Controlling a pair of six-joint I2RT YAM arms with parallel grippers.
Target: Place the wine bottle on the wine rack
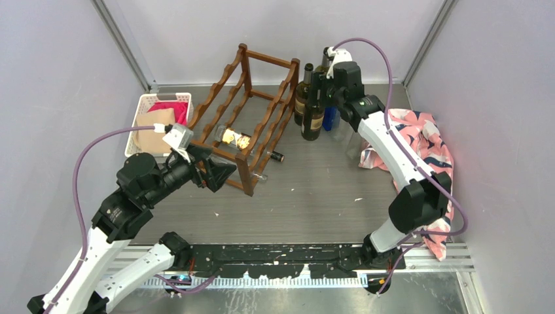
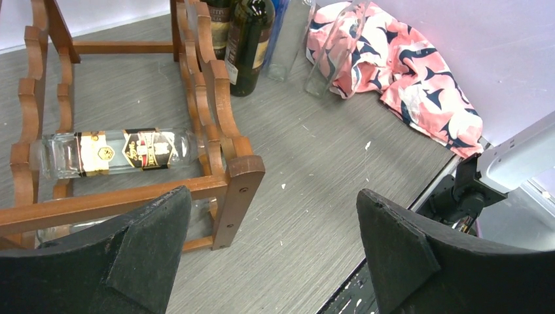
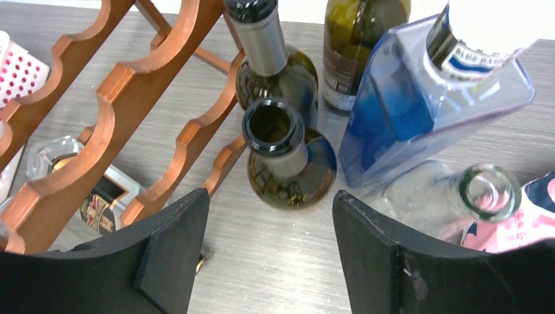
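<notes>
- My right pincer [image 3: 269, 203] has its two fingers apart and clamps nothing; it hangs over the group of standing bottles at the far right of the table [image 1: 314, 190].
- The wine bottle [image 3: 288, 157] is directly under this pincer, a little beyond the fingertips and in line with the gap between them. I see no contact with either finger.
- This dark green bottle stands upright on the table. Its long axis is vertical and its open mouth points up toward my right wrist camera.
- It is outside the wine rack [image 2: 239, 190], just beside the rack's right scalloped rails.
- Close behind it stands a second dark bottle [image 3: 262, 46] with a covered neck. A blue bottle [image 3: 425, 104] and a clear glass bottle [image 3: 458, 203] stand at its right.
- My left pincer [image 2: 271, 199] is wide apart and empty, near the rack's front corner post.
- Inside the rack a clear labelled bottle [image 2: 118, 152] lies on its side across the low rails.
- A pink patterned cloth [image 1: 425, 140] lies at the right edge, and a white basket [image 1: 147, 108] stands left of the rack.
</notes>
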